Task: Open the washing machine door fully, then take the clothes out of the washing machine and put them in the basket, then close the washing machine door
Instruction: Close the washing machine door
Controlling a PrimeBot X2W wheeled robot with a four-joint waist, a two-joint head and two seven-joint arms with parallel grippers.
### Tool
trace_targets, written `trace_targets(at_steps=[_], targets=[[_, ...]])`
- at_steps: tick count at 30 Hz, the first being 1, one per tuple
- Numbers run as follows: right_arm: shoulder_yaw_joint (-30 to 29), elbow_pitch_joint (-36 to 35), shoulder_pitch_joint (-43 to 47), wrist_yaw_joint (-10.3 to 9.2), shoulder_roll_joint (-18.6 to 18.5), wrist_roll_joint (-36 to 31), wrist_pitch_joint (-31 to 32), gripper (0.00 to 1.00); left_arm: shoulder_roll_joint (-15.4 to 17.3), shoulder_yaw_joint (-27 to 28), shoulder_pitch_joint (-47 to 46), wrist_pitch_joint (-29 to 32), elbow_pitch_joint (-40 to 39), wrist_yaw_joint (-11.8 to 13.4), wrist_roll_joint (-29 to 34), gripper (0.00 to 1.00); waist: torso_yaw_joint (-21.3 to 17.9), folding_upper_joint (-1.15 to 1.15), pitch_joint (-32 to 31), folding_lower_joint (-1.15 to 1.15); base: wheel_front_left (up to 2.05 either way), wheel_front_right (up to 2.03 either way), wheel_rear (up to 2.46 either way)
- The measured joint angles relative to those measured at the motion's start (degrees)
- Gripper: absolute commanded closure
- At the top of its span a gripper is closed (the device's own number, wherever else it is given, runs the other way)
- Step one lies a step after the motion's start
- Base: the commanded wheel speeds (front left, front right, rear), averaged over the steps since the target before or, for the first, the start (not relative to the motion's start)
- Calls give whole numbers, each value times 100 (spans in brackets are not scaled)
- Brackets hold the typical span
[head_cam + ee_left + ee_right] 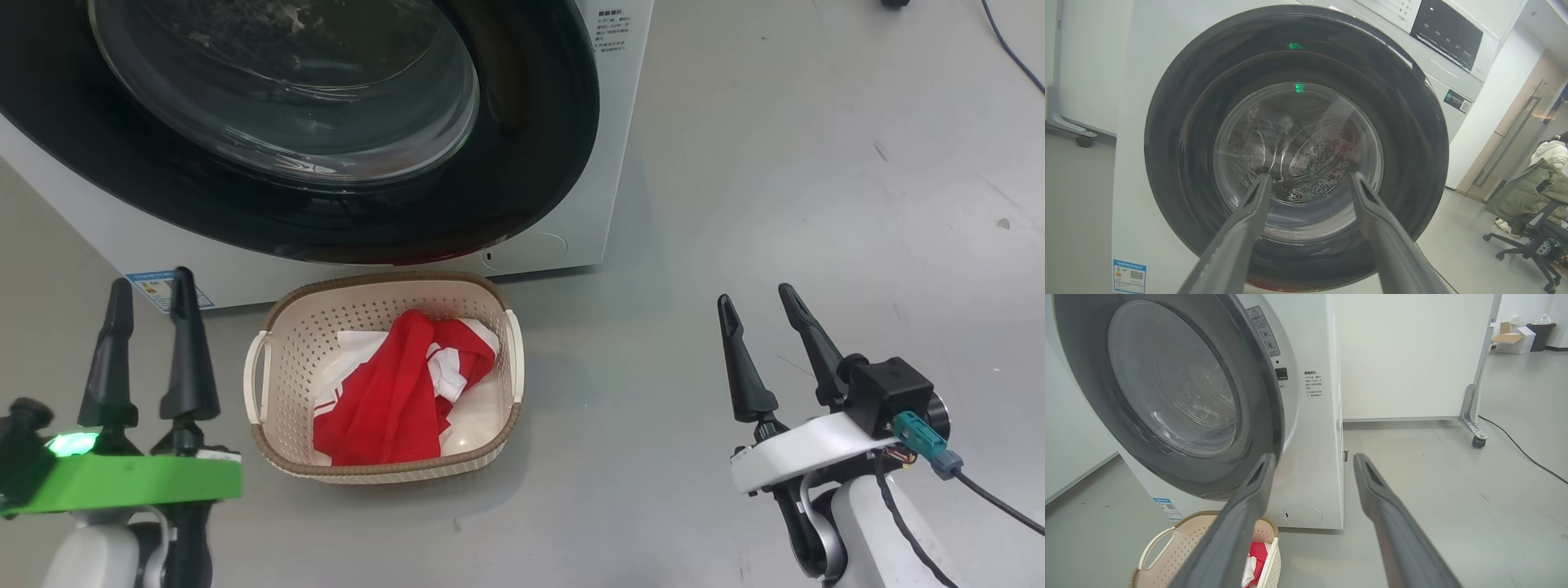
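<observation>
**Head view.** The left end effector (152, 278) is at lower left with its two dark fingers spread and nothing between them. The right end effector (754, 292) is at lower right, also spread and empty. The basket (375, 280) stands on the floor between them, just beside the left end effector and well apart from the right one. The clothes (392, 392) lie inside the basket. Beyond the left fingertips, the washing machine door (531, 163) stands partly open at the front of the washing machine (620, 122).

**Left wrist view.** The left end effector (1310, 176) points at the glass bowl in the centre of the door (1180, 143), with its fingers apart and clear of the glass. A blue label (1129, 275) is low on the machine front, left of the fingers.

**Right wrist view.** The right end effector (1313, 457) is spread and points past the machine's right front corner. The door (1261, 396) is to the left of the fingers. The basket (1167, 555) is partly hidden behind the left finger, and the clothes (1255, 555) show in it.
</observation>
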Motion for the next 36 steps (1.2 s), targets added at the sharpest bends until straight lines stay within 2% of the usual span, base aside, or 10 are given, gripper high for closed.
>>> trace_targets(at_steps=[5,12,29,36], targets=[[-69,-25,103,-48,0,-20,0,0,121,-233,73,34,31,478,1126,0,14,0,-62,0,0,0,0],[-114,-41,244,-110,1,-177,0,0,135,-541,423,49,243,1092,1987,0,25,0,-184,0,0,0,0],[-108,-100,493,-254,5,-318,0,0,-391,-701,765,49,557,1172,2558,0,49,0,-331,0,0,0,0],[-109,-127,551,-256,5,-316,0,0,-480,-649,804,49,561,1174,2673,0,67,0,-317,0,0,0,0]])
